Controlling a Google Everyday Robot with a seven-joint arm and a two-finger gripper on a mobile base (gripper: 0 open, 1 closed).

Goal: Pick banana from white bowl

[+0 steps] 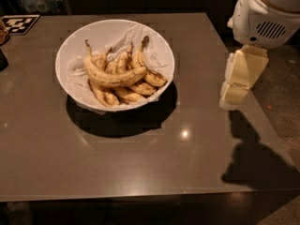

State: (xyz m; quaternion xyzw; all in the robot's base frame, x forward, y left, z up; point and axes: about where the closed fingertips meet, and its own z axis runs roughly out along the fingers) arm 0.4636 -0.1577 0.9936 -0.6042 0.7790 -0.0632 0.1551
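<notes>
The white bowl [70,46] stands on the brown table's back left, lined with crumpled white paper. It holds a bunch of speckled bananas. The banana [112,77], the longest and thickest, lies curved across the top of the others, with its dark-tipped stem pointing up at the left. My gripper [239,76], cream-coloured, hangs down over the table's right edge, well to the right of the bowl and apart from it. Nothing is seen in it.
My white arm housing [269,13] is at the top right above the gripper. A black-and-white marker tag [18,23] lies at the table's back left corner. A dark object [2,60] shows at the left edge. The floor lies beyond the table's right edge.
</notes>
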